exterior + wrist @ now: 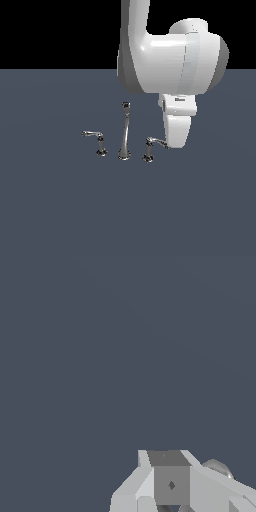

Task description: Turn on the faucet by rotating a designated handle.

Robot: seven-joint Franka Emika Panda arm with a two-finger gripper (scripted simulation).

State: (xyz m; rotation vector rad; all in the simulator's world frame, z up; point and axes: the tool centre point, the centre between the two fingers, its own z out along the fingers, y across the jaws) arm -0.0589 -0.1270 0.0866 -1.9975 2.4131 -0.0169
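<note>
With the gripper [176,142] low on the worktop [60,210] at the lever tip of the handle [151,146], right of the faucet [124,134] spout, its opening hidden, it may slip off.

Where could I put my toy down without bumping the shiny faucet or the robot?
The floor in front of the faucet is bare, as is the exterior view's left. It's crowded at the handle, where the end effector hangs.
</note>
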